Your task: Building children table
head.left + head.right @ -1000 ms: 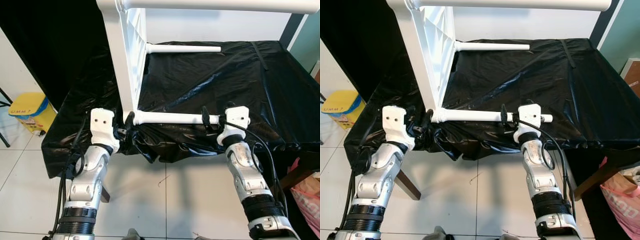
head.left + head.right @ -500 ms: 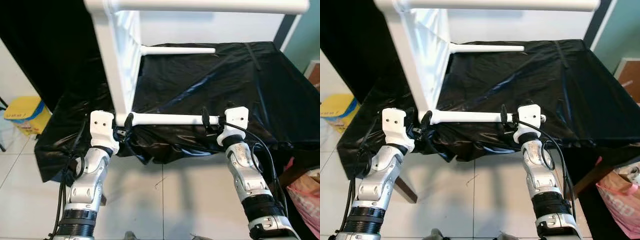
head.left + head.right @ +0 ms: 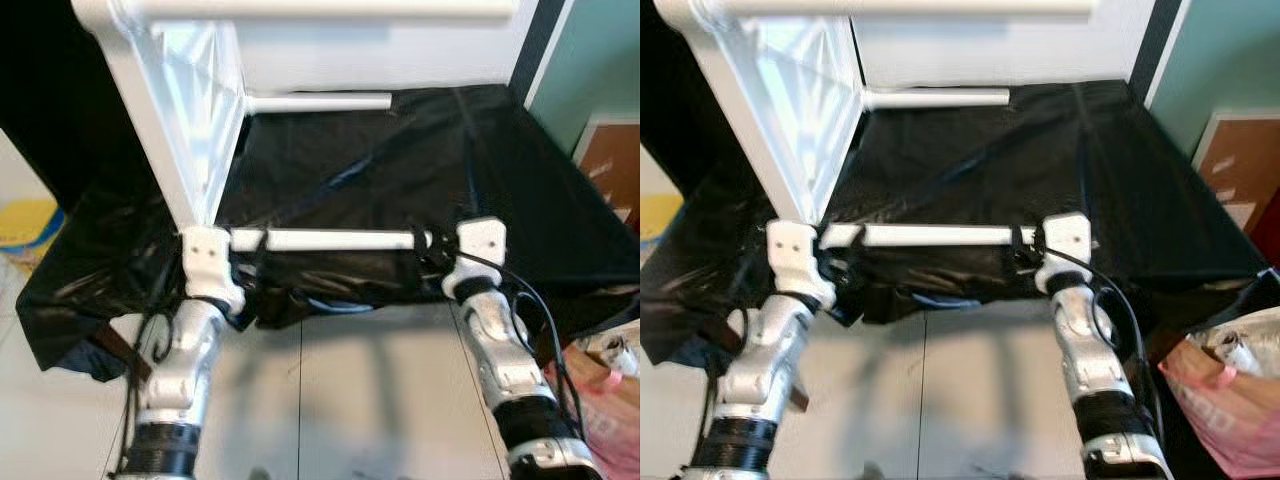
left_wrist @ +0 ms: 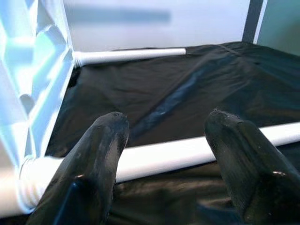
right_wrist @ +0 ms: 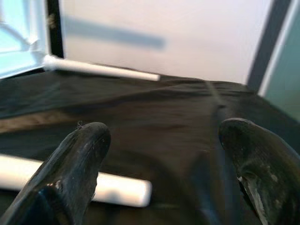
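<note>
Inspector: At the near edge of the black-covered table (image 3: 520, 190), where does the work stand?

Assessor: White tabletop (image 3: 180, 130) stands on edge at the near left corner, 3 legs fitted. Near leg (image 3: 330, 240) lies along the near edge; far leg (image 3: 320, 102) along the far edge.

Inspector: Grippers?

Assessor: Left gripper (image 4: 161, 140) is spread wide around the near leg beside its threaded joint, apparently not clamping. Right gripper (image 5: 164, 140) is spread wide at the leg's free end.

Inspector: Step?

Assessor: Likely seating that leg. Next probably calls for closing on it and twisting tight.
</note>
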Controlling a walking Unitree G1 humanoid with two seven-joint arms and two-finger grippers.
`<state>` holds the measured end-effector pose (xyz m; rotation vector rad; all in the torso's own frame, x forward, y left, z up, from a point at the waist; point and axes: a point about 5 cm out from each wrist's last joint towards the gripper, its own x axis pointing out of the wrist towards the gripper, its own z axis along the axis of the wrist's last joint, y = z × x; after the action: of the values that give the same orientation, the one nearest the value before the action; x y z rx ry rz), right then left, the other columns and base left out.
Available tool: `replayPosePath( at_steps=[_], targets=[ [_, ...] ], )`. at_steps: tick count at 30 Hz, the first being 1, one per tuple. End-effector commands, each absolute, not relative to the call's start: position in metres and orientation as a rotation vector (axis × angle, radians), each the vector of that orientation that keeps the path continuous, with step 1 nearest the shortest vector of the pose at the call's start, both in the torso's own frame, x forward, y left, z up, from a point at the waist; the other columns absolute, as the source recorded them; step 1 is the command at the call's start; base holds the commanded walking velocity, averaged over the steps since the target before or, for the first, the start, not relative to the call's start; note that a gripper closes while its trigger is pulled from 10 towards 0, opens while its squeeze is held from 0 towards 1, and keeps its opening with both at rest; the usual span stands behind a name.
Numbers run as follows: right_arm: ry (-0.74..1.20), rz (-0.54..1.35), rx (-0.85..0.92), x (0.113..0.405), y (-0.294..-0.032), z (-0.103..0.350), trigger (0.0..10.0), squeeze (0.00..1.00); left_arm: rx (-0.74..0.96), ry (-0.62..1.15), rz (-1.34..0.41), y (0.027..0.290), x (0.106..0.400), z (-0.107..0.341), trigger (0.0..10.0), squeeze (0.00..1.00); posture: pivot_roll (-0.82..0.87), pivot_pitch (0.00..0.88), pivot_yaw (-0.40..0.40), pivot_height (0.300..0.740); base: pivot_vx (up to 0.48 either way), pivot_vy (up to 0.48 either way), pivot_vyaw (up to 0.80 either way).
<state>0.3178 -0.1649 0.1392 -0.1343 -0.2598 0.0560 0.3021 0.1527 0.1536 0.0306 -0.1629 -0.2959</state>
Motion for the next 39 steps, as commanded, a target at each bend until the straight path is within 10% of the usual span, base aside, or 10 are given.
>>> replayPosePath(
  at_steps=[1, 39],
  targets=[
    [-0.263, 0.077, -0.126, 0.318, -0.159, 0.140, 10.0, 0.00, 0.031, -0.173, -0.268, 0.160, 0.303, 0.158, 10.0, 0.00, -0.05, 0.027, 0.005, 0.740, 0.000, 0.000, 0.00],
    [-0.560, 0.186, -0.341, 0.313, -0.125, 0.208, 10.0, 0.00, -0.408, 0.270, -0.425, 0.137, 0.335, 0.145, 10.0, 0.00, -0.02, 0.128, 0.020, 0.740, 0.000, 0.000, 0.00]
  ],
)
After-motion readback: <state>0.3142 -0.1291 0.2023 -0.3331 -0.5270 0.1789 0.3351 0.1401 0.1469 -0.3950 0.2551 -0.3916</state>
